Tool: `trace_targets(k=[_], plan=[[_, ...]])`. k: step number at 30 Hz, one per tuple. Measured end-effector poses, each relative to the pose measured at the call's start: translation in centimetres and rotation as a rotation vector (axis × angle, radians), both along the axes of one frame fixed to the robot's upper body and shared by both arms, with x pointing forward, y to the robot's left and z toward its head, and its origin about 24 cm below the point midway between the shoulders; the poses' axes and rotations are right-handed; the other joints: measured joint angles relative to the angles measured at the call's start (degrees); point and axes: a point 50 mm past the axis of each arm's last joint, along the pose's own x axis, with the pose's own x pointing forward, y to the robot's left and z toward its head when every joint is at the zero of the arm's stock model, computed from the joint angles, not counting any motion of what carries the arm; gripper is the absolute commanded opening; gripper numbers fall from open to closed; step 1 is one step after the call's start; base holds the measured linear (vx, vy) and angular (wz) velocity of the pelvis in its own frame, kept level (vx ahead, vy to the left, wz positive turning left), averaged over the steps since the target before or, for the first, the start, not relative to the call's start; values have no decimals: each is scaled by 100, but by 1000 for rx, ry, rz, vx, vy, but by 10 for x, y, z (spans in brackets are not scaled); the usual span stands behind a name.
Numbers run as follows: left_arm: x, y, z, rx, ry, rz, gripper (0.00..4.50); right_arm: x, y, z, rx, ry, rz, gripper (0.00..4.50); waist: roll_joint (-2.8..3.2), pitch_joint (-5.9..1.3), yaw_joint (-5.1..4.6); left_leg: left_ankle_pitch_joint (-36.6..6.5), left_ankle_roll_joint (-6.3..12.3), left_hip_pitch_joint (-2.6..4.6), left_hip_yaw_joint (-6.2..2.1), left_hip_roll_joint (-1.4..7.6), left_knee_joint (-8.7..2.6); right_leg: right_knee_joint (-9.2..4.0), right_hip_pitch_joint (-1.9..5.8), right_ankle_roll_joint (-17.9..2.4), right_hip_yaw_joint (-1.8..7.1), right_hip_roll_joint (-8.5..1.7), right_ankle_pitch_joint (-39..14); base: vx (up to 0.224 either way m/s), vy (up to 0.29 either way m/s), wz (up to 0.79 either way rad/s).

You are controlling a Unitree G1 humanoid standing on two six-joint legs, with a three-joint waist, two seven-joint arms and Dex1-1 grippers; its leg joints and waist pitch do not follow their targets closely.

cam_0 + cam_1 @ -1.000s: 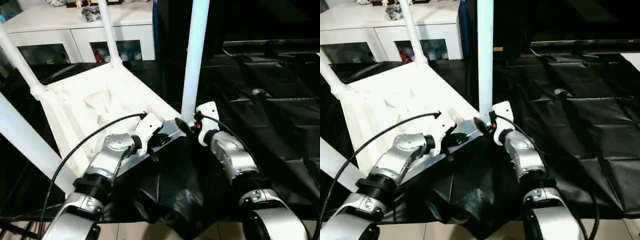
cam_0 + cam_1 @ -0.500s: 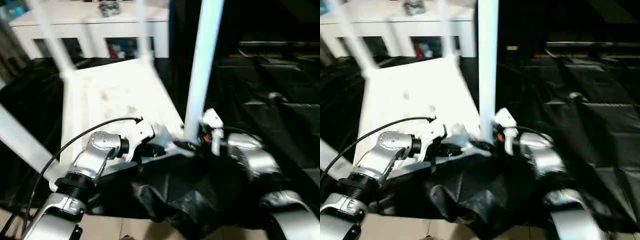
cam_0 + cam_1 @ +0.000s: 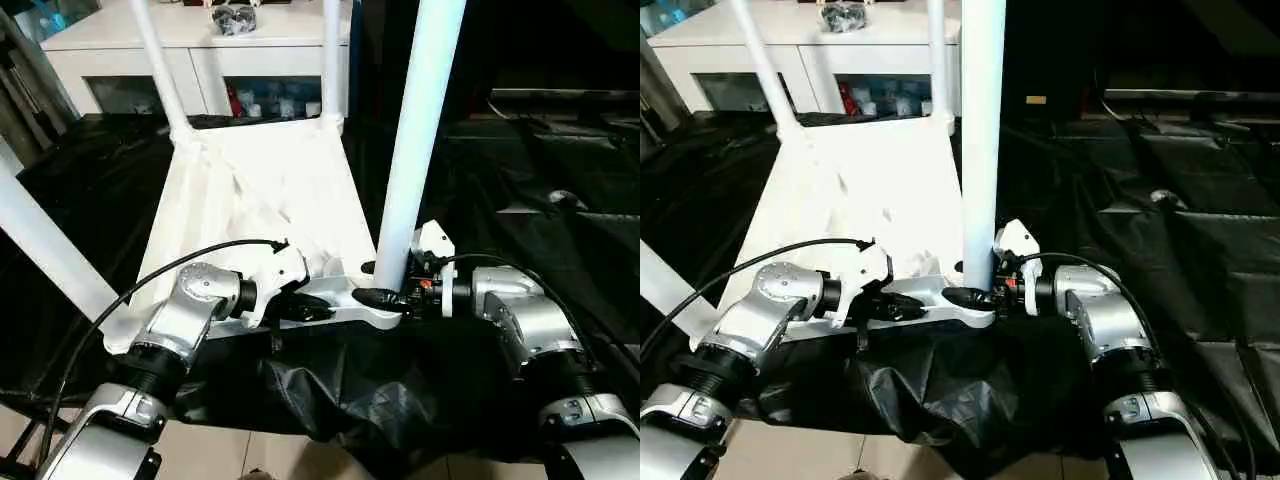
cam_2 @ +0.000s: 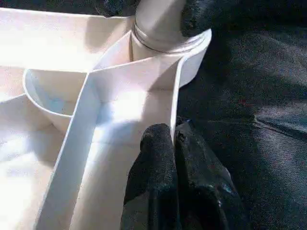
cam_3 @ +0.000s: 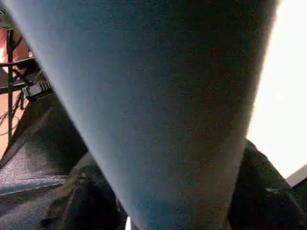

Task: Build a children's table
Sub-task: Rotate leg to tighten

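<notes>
The white tabletop (image 3: 260, 200) lies upside down, ribbed side up, on black sheeting. Four white legs stand up from its corners: two far legs (image 3: 155, 60) (image 3: 331, 50), a near left leg (image 3: 45, 250) and a near right leg (image 3: 420, 130). My left gripper (image 3: 315, 308) is shut on the thin rim (image 4: 180, 91) of the near edge, close to the near right socket. My right gripper (image 3: 378, 283) reaches in from the right at that leg's base. One black finger (image 5: 261, 191) presses each side of the tube.
A white glass-door cabinet (image 3: 200, 40) stands behind the tabletop with small items on top. Crumpled black sheeting (image 3: 540, 180) covers the ground to the right and under my arms. Pale floor (image 3: 220, 450) shows at the near edge.
The tabletop has turned and now sits more squarely to the view. My right forearm has swung round to reach in level from the right, and its fingers have closed in on the leg.
</notes>
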Motion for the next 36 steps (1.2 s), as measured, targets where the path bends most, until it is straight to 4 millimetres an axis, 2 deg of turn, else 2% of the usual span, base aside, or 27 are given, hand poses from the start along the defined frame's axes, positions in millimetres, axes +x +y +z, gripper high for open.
trace_targets(k=[1,6,8,9,13,16,19,21,22,27,30,36], plan=[[0,0,0,-1,1,0,0,0,0,0,0,-2,0,233,2,-1,0,0,0,0,0,0,-1,0,0,1,0,0,-1,0,0,0],[1,2,-1,6,23,33,0,1,8,-4,7,-26,-71,218,9,-10,-48,0,-1,4,0,-1,-5,1,17,4,2,1,-2,0,0,0],[3,2,-3,11,21,101,0,6,18,-9,20,-60,-189,214,14,-15,-112,0,-2,22,-1,-3,-15,1,28,24,5,1,-14,0,0,0],[4,-1,-3,16,11,141,0,12,23,-11,26,-75,-270,211,17,-15,-193,0,-3,26,-4,-10,-19,0,26,37,8,0,-22,0,0,0],[7,-13,-5,3,-5,251,0,25,33,-15,33,-92,-490,207,27,-11,-350,0,-3,56,-8,-19,-38,-3,22,41,16,-2,-24,-13,-1,-1],[8,-23,-5,-14,-17,309,0,34,39,-14,10,-111,-630,206,29,-9,-445,0,-3,48,-21,-20,-44,-5,14,41,7,-2,-24,0,0,0],[8,-29,-4,-23,-29,330,0,39,42,-13,-1,-131,-697,206,27,-10,-518,0,-4,47,-18,-20,-60,-5,7,40,1,3,-23,0,0,0],[8,-29,-3,-23,-35,336,0,41,44,-12,4,-137,-703,206,27,-11,-532,0,-5,47,-21,-19,-62,-3,2,32,-9,9,-18,0,0,0],[8,-29,-2,-25,-36,336,0,41,44,-12,9,-137,-702,260,26,-12,-534,0,-5,47,-22,-18,-62,-2,2,12,-15,14,-6,0,0,0],[7,-26,-1,-21,-42,323,0,41,45,-10,50,-114,-637,315,17,-13,-554,-1,-5,45,-17,-16,-83,-11,-9,12,-16,18,-14,0,0,0],[7,-21,0,-12,-43,303,0,39,44,-8,48,-120,-550,320,16,-13,-569,-1,-5,45,-16,-15,-83,-11,-10,11,-17,18,-13,0,0,0],[2,-1,0,0,-11,180,0,21,25,-8,35,-115,-236,320,19,-10,-453,-1,-6,42,-10,-13,-83,-11,-7,9,-18,14,-12,0,0,0]])
